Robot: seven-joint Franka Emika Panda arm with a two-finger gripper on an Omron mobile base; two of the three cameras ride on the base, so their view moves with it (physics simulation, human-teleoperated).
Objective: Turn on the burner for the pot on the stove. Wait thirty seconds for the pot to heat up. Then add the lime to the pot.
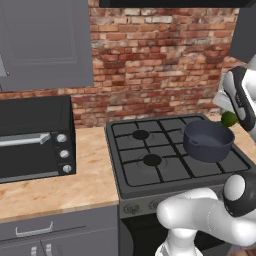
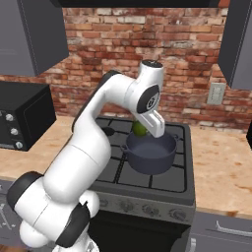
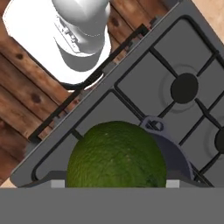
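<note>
While the gripper (image 2: pixel 142 129) hung just above the rim of the pot (image 2: pixel 149 152) on the stove (image 2: pixel 162 184), its jaws were clenched on the lime (image 2: pixel 139 129), which the hand view showed large and close between the finger tips. Small, round and pebbly-skinned, the lime looked light and firm but prone to roll, so a hold across its widest part seemed safest. By that judgement, little squeeze would be needed, and a release from low over the deep pot should keep it from bouncing out.

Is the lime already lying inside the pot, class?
No: in the right base view the lime sits in the gripper above the pot rim.
</note>
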